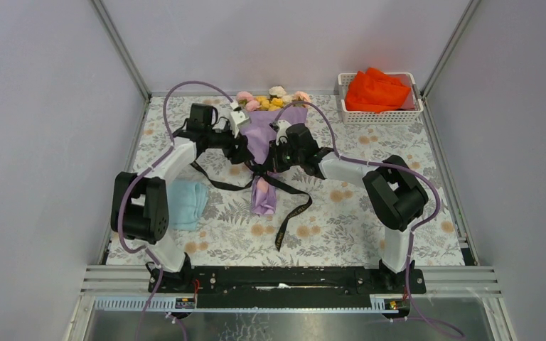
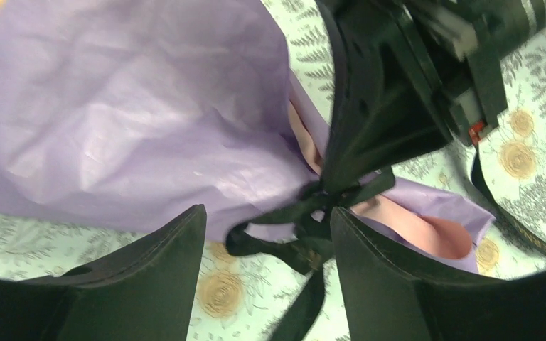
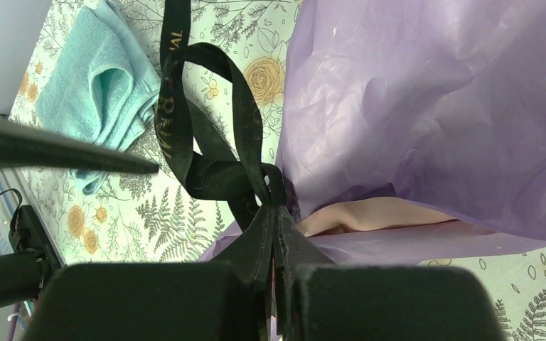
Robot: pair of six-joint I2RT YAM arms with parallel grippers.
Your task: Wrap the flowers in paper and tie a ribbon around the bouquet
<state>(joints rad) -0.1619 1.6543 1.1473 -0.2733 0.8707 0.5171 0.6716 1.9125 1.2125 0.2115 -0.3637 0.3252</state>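
At the bouquet (image 1: 259, 135), right end effector (image 3: 276, 213) pinches ribbon (image 3: 217, 174) (knotted).

Floral table (image 1: 370, 220), bouquet (image 1: 258, 135), black ribbon (image 3: 174, 114), blue cloth (image 1: 187, 202), white basket (image 1: 378, 117)

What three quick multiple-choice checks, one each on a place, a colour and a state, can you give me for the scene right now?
1. Where is the orange cloth?
A. in the white basket
B. over the left arm
C. flat on the table

2. What colour is the ribbon?
A. red
B. white
C. black

3. How is the right gripper?
A. wide open
B. shut on the ribbon
C. shut on nothing

Answers:
1 A: the cloth fills the basket at the far right corner.
2 C: the ribbon is black with gold lettering and is tied round the purple paper.
3 B: its fingers are pinched together on a ribbon strand by the knot.
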